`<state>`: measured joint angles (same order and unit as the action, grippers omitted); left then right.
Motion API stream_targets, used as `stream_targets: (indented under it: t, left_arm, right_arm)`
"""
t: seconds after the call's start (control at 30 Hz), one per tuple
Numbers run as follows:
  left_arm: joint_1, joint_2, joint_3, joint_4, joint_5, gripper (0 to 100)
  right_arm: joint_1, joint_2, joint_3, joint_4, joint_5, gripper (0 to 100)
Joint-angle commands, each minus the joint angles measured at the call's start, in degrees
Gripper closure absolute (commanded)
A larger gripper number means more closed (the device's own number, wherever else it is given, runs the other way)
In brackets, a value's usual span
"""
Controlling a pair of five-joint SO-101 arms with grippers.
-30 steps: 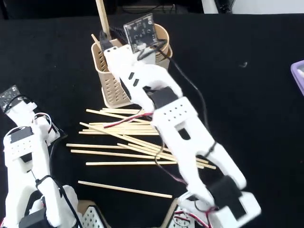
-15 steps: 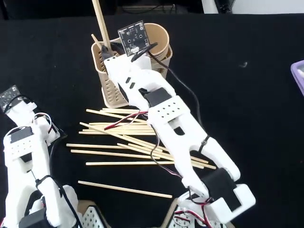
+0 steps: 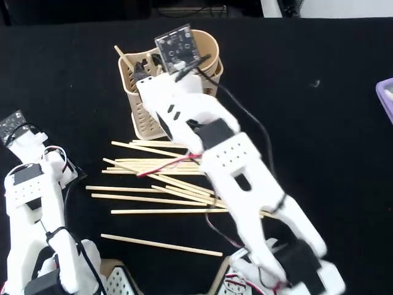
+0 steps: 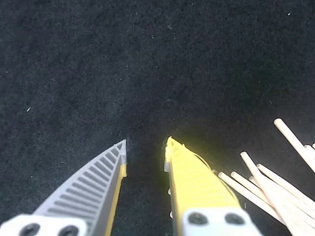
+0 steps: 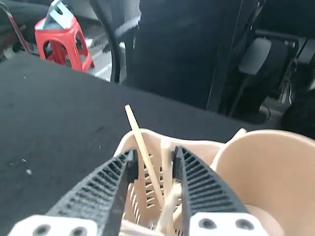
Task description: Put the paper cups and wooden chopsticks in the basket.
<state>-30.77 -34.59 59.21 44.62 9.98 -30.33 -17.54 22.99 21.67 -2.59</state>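
High view: the chopstick that stood tall over the basket now leans inside it, upper centre, so it is delivered. Many sticks still lie on the worktop.

Left wrist view: the left end effector is narrowly parted and empty.

Right wrist view: the right end effector is slightly parted and gripping nothing, with the cup at right.

1. Table: black cloth, matt, faintly fuzzy, flecked with pale lint ahead of the left end effector;
2. Left end effector: one side ribbed grey plastic, the other ribbed yellow plastic;
3. Right end effector: dark ribbed plastic, slight sheen;
4. Basket under the right end effector: smooth beige plastic, slotted walls;
5. Paper cup beside the right end effector: tan matt paper;
6. Chopsticks: pale bare wood, matt.
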Motion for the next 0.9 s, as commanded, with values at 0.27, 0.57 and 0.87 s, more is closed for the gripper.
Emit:
stream_targets:
  t: [0.27, 0.57, 0.87]
  left_arm:
    - [-0.40, -1.85, -0.40, -0.44, 0.35, 87]
    - [-0.40, -1.85, -0.40, -0.44, 0.44, 87]
    - [-0.40, -1.85, -0.40, -0.44, 0.35, 87]
  right_arm:
    - [-0.79, -21.58, 1.80, 46.95, 20.22, 87.5]
    - [-0.88, -21.67, 22.55, 47.65, 28.66, 78.4]
    - [-0.88, -12.97, 34.59, 33.49, 33.32, 76.9]
